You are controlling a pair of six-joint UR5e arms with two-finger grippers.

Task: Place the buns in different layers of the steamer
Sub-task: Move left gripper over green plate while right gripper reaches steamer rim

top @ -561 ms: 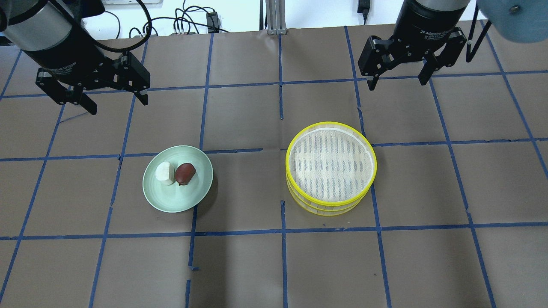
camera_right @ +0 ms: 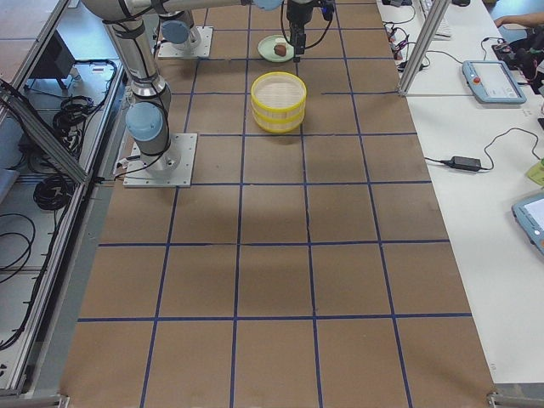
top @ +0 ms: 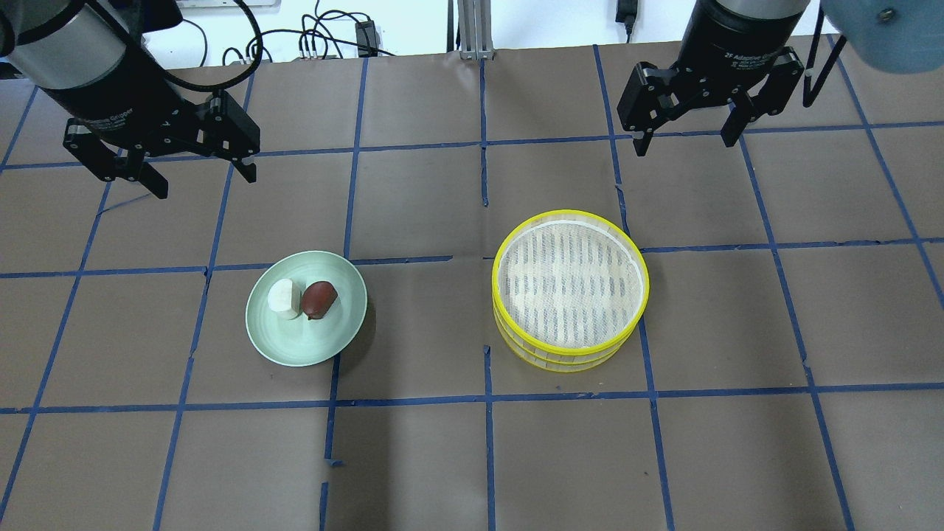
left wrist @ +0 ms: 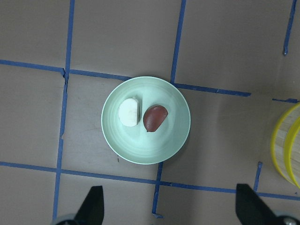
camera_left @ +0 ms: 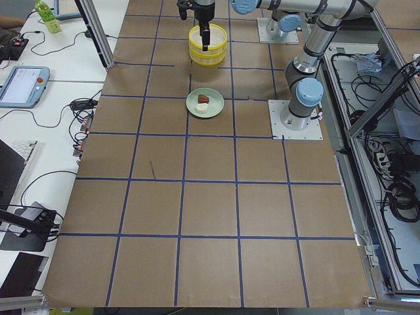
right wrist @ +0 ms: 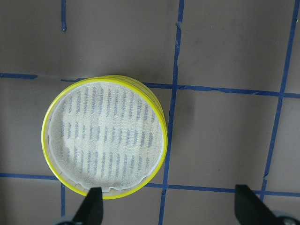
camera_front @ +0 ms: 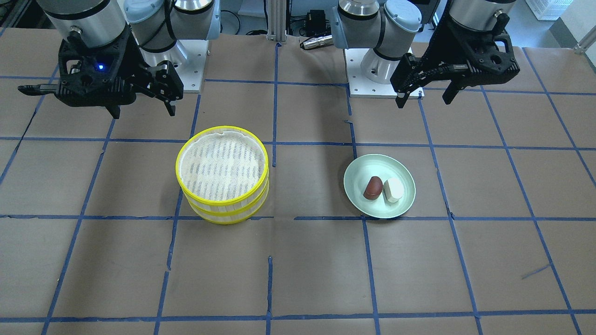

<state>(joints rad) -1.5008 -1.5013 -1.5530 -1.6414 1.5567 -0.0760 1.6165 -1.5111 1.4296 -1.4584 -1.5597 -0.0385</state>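
Observation:
The reddish-brown bun (top: 319, 299) and the white bun (top: 283, 298) lie side by side, with a small gap between them, on a pale green plate (top: 306, 348). Both show in the left wrist view, white (left wrist: 129, 112) and brown (left wrist: 154, 117). The two steamer layers are stacked, with the upper one's yellow rim (top: 643, 274) and white striped liner (right wrist: 105, 140) showing and nothing on the liner. My left gripper (top: 205, 183) is open and empty, high above the table beyond the plate. My right gripper (top: 684, 146) is open and empty, high beyond the steamer.
The table (top: 442, 457) is brown with a blue tape grid. The plate (camera_front: 379, 209) sits to the robot's left of centre and the steamer stack (camera_front: 222, 204) to its right, about one grid square apart. Cables and a post lie at the far edge (top: 472, 44).
No clear change. Both grippers stay open and in about the same places, and the buns and steamer have not moved.

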